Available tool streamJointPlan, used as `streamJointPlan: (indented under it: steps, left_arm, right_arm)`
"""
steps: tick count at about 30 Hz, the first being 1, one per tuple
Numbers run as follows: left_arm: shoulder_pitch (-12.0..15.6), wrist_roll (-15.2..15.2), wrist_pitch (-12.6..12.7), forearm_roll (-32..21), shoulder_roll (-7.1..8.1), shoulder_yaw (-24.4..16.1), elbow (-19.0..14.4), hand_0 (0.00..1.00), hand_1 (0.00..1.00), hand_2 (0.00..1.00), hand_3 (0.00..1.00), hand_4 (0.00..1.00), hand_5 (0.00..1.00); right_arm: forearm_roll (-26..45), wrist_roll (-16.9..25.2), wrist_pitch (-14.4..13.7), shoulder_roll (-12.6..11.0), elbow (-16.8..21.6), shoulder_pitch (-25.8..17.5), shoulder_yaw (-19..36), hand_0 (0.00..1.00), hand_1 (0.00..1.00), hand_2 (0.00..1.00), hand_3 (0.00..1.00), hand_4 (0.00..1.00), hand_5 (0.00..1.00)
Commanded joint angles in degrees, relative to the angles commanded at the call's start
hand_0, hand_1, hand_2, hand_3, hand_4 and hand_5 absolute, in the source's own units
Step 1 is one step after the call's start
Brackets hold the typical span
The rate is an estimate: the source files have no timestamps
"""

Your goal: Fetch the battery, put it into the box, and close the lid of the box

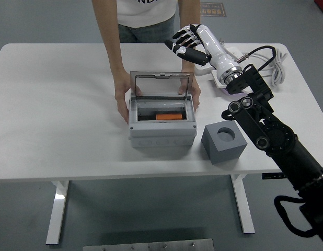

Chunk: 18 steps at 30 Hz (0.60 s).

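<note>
Your right robot hand (186, 44), fingers loosely spread and empty, hovers behind the upright lid (160, 85); swing carelessly and you'll strike the person's hands (122, 102) bracing the box (162, 125).

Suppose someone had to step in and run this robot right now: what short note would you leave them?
Right hand: raised above and behind the box, fingers loosely spread, holding nothing.
Left hand: out of view.
Battery: the orange one lies inside the grey box.
Lid: clear, standing upright and open.
A person's hands steady the box from both sides.
Grey block with a round hole sits right of the box.
Done: battery in box.
Left: close the lid.
</note>
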Motion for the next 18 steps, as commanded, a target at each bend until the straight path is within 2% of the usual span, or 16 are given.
streamJointPlan:
  steps: [1, 2, 7, 8, 18]
  left_arm:
    - [-0.06, 0.0, -0.03, 0.04, 0.01, -0.01, 0.0, 0.619, 0.689, 0.577, 0.569, 0.564, 0.002]
    - [-0.1, -0.01, -0.05, 0.07, 0.01, -0.01, 0.01, 0.619, 0.689, 0.576, 0.569, 0.562, 0.002]
    - [-0.29, -0.06, -0.15, 0.23, 0.01, -0.02, 0.04, 0.619, 0.689, 0.576, 0.569, 0.562, 0.002]
    - [-0.31, -0.08, -0.17, 0.24, 0.0, -0.01, 0.04, 0.619, 0.689, 0.575, 0.568, 0.56, 0.002]
    - [-0.59, -0.44, -0.26, 0.13, -0.12, 0.24, 0.16, 0.619, 0.689, 0.573, 0.567, 0.558, 0.002]
  right_arm:
    - [0.15, 0.04, -0.11, 0.18, -0.34, 0.0, -0.07, 0.728, 0.686, 0.672, 0.693, 0.97, 0.902]
    - [0.23, 0.04, -0.21, 0.33, -0.6, -0.02, -0.11, 0.875, 0.769, 0.752, 0.754, 0.998, 0.998]
    - [0.49, -0.27, -0.6, 1.21, -1.99, -0.3, -0.97, 0.875, 0.769, 0.752, 0.754, 0.998, 0.998]
    - [0.5, -0.31, -0.66, 1.39, -2.22, -0.39, -1.24, 0.924, 0.801, 0.778, 0.785, 0.998, 0.998]
    - [0.61, -0.8, -0.9, 2.42, -3.52, -0.96, -4.87, 0.954, 0.813, 0.783, 0.803, 0.998, 0.998]
